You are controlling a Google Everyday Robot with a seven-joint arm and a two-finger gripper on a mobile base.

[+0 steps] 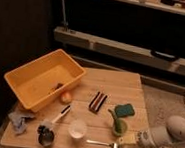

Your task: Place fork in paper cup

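Trouble here is most likely at the pick itself: the fork (101, 143) lies flat on the bench (119, 86), right along its front edge, with what looks like its tine end toward the pincer (127, 141) and its other end pointing at the paper cup (77, 129). The pincer sits low at the bench's front right corner, just beside that near end of the fork, open wide with nothing in it. Whether it touches the metal I cannot tell. A slim, shiny piece lying flush on wood gives little to pinch, so closing from this side may only push it along the bench or spin it. A nudge the wrong way could send it off the front edge, which is very close. If it slides left instead, it could knock the paper cup, which is light, stands upright just off the fork's far end and would tip easily. A grip taken only at one tip would also leave the fork hanging at a slant, making it hard to steer into the cup's small mouth. The green cup-like item (117, 126) stands just behind the pincer, and the arm could brush it on lifting. The yellow bin (40, 103) and the teal sponge (124, 111) lie well clear.
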